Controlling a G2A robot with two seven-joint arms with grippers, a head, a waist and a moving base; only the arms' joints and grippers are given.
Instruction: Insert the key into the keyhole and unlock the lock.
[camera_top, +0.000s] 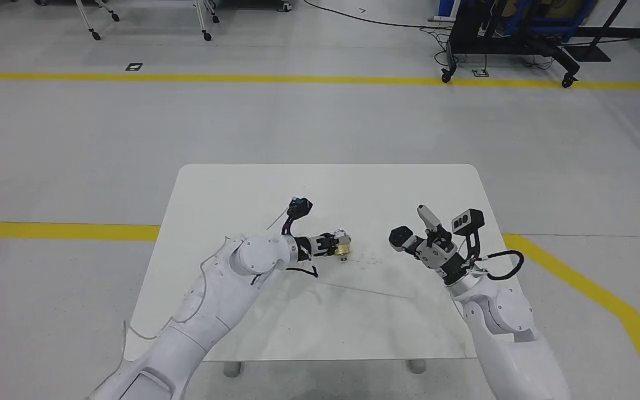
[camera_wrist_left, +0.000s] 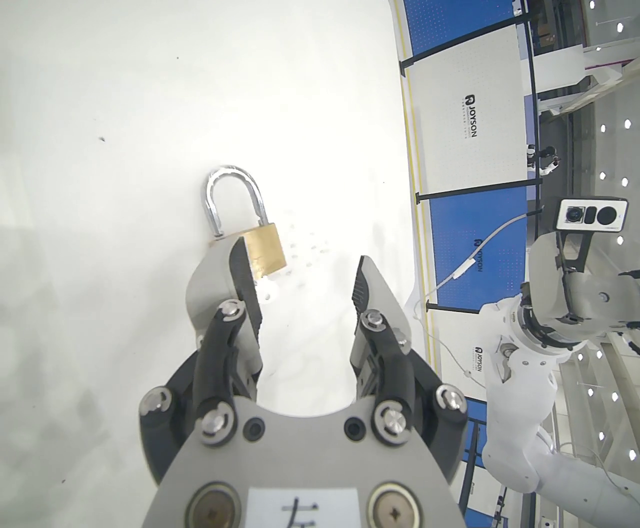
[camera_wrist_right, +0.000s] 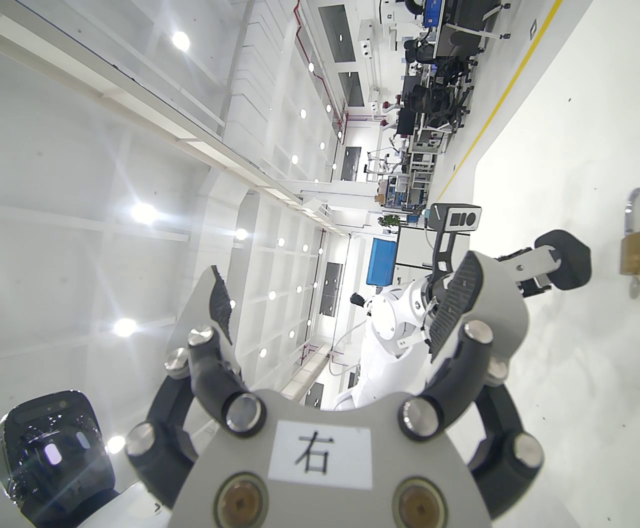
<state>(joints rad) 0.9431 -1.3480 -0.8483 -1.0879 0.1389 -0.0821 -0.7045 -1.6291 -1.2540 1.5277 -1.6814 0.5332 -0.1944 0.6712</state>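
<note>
The small golden brass padlock (camera_wrist_left: 264, 246) is glowing with a soft, brushed sheen, while its curved silver metal shackle (camera_wrist_left: 209, 200) is gleaming mirror-bright. The silver key (camera_wrist_left: 267, 292) at the lock's underside is glinting like polished metal. The broad white table (camera_top: 400, 320) is looking matt and smooth, with faint scuff marks showing beside the lock. The left gripper (camera_wrist_left: 302, 255) is wearing smooth pale-grey shells, seemingly plastic, with black ribbed rubbery pads (camera_wrist_left: 247, 285) and shiny metal pivot pins. The right gripper (camera_wrist_right: 342, 265) is showing the same finish, its black pads (camera_wrist_right: 450, 300) looking finely textured.
</note>
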